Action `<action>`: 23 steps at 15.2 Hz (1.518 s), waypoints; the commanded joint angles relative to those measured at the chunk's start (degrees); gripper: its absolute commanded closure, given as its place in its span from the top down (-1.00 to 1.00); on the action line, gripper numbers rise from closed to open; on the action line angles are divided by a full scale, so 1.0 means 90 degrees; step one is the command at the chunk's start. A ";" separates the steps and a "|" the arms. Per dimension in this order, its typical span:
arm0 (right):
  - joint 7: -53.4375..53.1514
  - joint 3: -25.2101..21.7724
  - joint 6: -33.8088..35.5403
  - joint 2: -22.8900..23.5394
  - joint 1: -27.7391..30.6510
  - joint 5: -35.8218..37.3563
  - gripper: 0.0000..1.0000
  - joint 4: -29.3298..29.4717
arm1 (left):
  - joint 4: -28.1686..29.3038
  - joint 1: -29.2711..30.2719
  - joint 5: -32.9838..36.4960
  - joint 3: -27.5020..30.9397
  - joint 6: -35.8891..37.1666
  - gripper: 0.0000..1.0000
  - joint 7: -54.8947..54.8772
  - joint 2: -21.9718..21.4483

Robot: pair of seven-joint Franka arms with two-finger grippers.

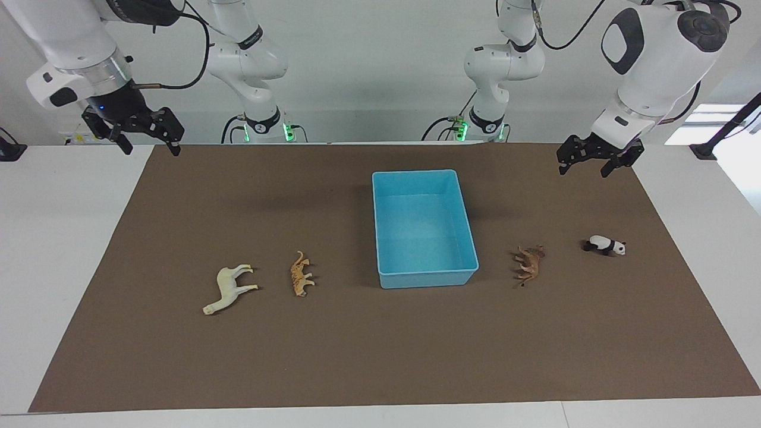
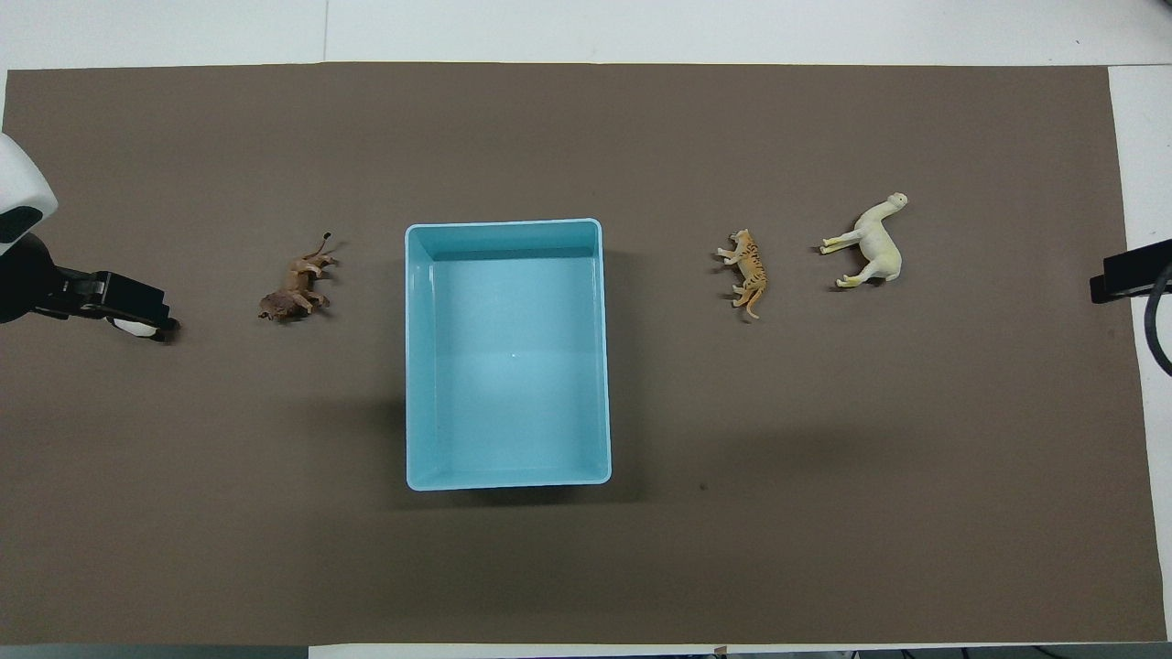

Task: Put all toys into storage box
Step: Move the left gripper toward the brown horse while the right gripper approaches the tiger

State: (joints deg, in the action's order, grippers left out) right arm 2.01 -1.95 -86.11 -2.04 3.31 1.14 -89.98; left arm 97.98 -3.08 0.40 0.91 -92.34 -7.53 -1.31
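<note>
The light blue storage box [image 1: 416, 173] [image 2: 504, 222] stands empty in the middle of the brown mat. The cream-white horse [image 1: 229, 288] [image 2: 874, 243] and the orange tiger [image 1: 300, 274] [image 2: 749, 270] lie toward the right arm's end. The brown animal [image 1: 529, 264] [image 2: 295, 293] and the panda [image 1: 603, 245] [image 2: 139, 329] are toward the left arm's end. My left gripper [image 1: 585, 165] [image 2: 137, 309] is open and empty, raised clear of the panda; in the overhead view it partly covers it. My right gripper [image 1: 148, 142] [image 2: 1119, 277] is open and empty, raised over the mat's right end.
The brown mat [image 1: 380, 356] covers most of the white table [image 1: 59, 238]. All four toys lie in a rough row level with the box's end farther from the robots.
</note>
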 commanded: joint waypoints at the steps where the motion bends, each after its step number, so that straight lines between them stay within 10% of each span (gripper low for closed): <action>1: 0.0138 0.0022 -0.0052 -0.0086 0.0081 -0.0038 1.00 -0.0061 | 0.0109 0.0030 -0.0074 -0.0004 -0.0072 1.00 0.0046 -0.0128; 7: -0.0086 0.0012 0.0036 -0.0096 0.0218 -0.0048 1.00 -0.0071 | 0.0411 0.0088 -0.0064 -0.0004 -0.0285 1.00 0.0668 -0.0245; 10: -0.0115 0.0022 0.0027 -0.0106 0.0189 0.0001 1.00 -0.0100 | 0.1590 0.0108 -0.0064 -0.0004 -0.2264 1.00 0.1061 -0.0489; 23: -0.1422 0.0110 -0.1640 0.0216 -0.1254 0.0010 1.00 -0.0939 | 0.2395 0.0147 -0.0103 -0.0014 -0.4711 1.00 0.1182 0.1053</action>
State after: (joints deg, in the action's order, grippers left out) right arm -7.56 -0.97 -96.03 -0.78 -5.87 1.18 -94.40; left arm 118.52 -2.36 0.14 1.00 -133.07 -1.62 8.36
